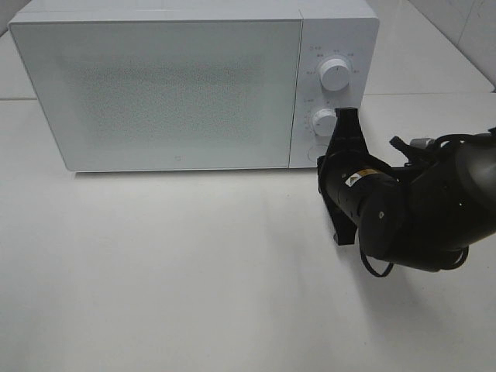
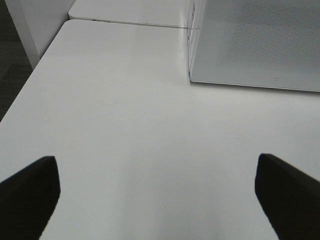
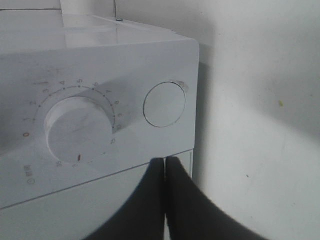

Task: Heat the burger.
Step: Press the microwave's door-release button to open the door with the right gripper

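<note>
Here, closed right claw [image 1: 346,116] near microwave [image 1: 194,85].

Right arm [image 1: 422,209] is all black, chunky rounded housings with a bit of sheen; small white-and-yellow sticker [image 1: 357,178] around 9 o'clock on the wrist barrel; thin black cable [image 1: 375,269] loops out at 6 o'clock; silvery connector [image 1: 421,142] up at 12; right gripper [image 1: 346,115] has flat black blades tapering to narrow tips; left gripper [image 2: 156,158] looks the same, its fingers [image 2: 30,192] plain matte black wedges.
</note>
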Robot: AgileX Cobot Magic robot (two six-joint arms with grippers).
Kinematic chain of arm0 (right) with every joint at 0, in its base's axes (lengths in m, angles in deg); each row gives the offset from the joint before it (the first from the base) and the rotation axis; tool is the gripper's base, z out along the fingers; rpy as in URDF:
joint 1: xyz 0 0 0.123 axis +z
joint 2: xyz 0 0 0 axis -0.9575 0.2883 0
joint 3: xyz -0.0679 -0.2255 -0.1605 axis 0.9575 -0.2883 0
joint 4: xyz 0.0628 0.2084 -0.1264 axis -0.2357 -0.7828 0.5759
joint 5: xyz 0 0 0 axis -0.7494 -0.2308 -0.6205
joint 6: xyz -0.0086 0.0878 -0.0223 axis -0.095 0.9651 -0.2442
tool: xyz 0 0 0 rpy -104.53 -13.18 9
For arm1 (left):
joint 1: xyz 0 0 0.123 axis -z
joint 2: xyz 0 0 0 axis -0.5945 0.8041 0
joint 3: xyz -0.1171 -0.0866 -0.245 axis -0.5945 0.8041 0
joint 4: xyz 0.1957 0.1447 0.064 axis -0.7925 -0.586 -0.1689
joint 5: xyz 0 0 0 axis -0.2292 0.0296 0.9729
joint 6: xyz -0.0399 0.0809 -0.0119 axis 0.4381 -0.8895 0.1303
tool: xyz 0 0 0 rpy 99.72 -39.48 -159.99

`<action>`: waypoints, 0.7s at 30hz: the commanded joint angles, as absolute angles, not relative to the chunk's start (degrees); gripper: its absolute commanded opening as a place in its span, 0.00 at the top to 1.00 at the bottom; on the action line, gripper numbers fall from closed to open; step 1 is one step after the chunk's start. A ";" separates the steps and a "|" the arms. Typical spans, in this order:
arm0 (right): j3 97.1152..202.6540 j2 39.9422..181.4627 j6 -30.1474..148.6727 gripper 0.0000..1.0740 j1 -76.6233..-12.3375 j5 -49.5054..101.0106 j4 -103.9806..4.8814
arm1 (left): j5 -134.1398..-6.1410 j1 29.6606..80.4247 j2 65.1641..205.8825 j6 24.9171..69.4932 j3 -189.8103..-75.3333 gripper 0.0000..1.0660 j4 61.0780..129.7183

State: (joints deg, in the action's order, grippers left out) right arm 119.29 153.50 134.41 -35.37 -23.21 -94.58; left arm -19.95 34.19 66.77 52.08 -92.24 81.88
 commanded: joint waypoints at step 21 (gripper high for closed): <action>128.63 161.12 134.23 1.00 -40.58 -19.08 -92.75 | -20.01 34.24 65.74 51.96 -92.01 0.08 82.11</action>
State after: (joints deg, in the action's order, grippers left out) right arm 128.05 160.95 134.58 -40.24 -19.37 -93.50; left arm -19.95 34.19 66.77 52.08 -92.24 81.88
